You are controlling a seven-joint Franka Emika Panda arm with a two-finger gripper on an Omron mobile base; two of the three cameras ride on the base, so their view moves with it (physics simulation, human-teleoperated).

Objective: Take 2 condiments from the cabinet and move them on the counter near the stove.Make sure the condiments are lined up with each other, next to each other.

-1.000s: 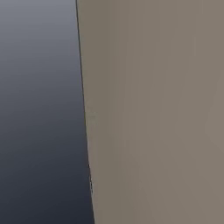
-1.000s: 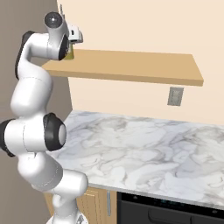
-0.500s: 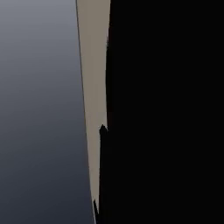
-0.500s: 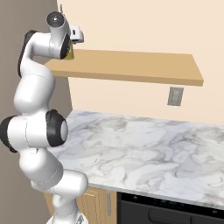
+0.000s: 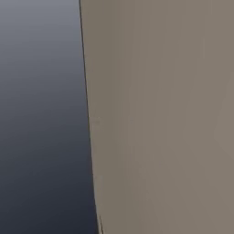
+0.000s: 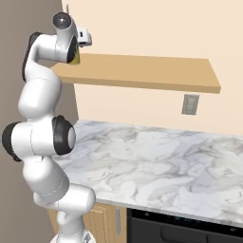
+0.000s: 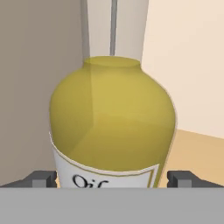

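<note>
Hand view, close on the yellow bottle (image 7: 113, 127): its rounded shoulder rises to a short, wide yellow mouth, and a white label with dark lettering wraps the body just below the shoulder. The two dark fingertips (image 7: 43, 178) stand one on each side of the label, the bottle squarely between them; whether they press its sides or stand just clear cannot be told at this range. Such a straddle suits a sideways pinch on the widest, straightest part of the body, which should keep a tall narrow bottle upright when lifted.

From the right base view, the arm is reared high, with the gripper (image 6: 75, 56) at the left end of the shelf board (image 6: 142, 72), beside the grey-brown side wall (image 6: 19, 28). A sliver of yellow shows at the hand, so the bottle stands on the shelf's left end, close to that wall. Below the shelf lies the marble counter (image 6: 156, 166), with the dark front of a built-in appliance under its edge. Judged from this, the first pick-up is at hand and no bottle is on the counter.
</note>
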